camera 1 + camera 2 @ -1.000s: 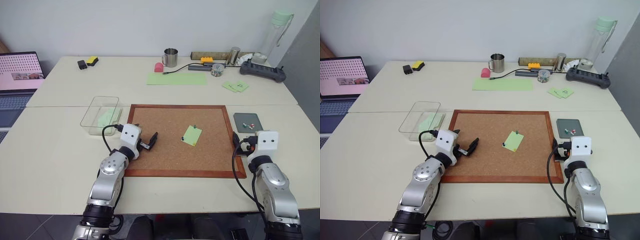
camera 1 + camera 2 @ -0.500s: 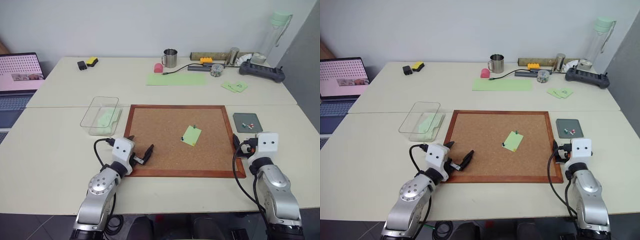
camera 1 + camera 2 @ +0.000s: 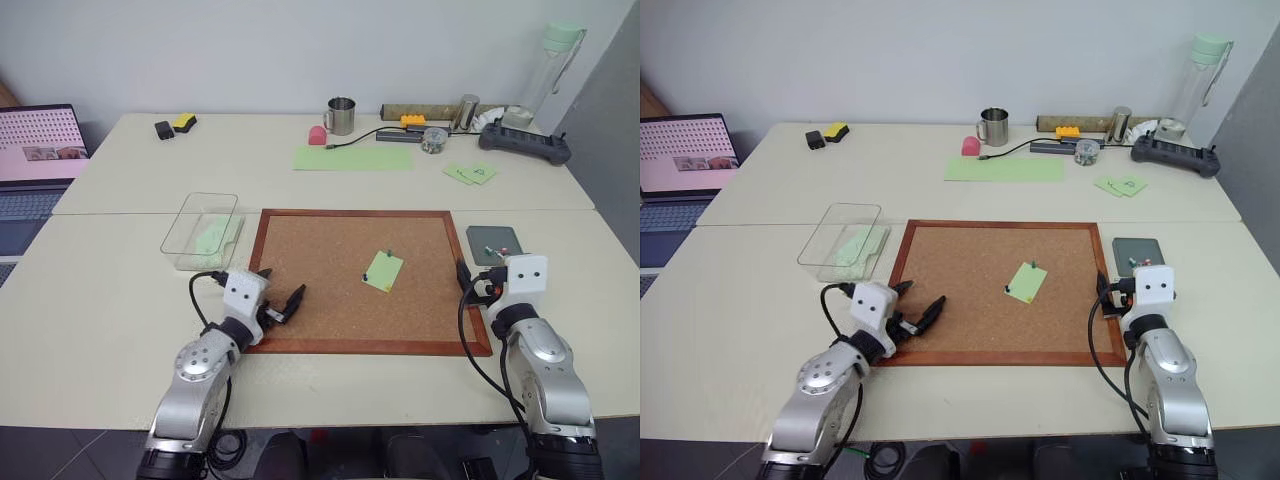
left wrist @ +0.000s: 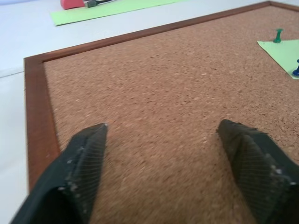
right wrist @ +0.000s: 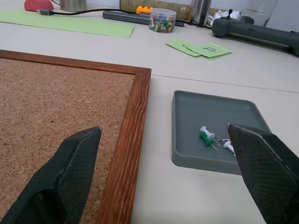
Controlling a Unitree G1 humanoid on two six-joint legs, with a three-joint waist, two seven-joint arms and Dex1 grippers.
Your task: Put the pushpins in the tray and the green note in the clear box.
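Green note (image 3: 384,271) sits pinned by three pushpins (image 4: 278,35) on the corkboard (image 3: 330,300); we risk tearing it. Left gripper (image 3: 280,305) and right gripper (image 5: 168,172) gape wide, empty.

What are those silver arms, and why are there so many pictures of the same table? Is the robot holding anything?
Those are a robot's two arms. Two pictures come from cameras in its head, looking down over the table. The other two come from little cameras on its wrists, so the black fingers poke up from the bottom.

The left gripper hovers over the corner of a cork board; the right gripper sits beside the board's other side. Both are open and hold nothing.

On the board a green note is pinned by three pushpins. Some pins already lie in the grey tray. A clear box with a green note inside waits to the left of the board. Farther back stand a mug, a laptop and a bottle.
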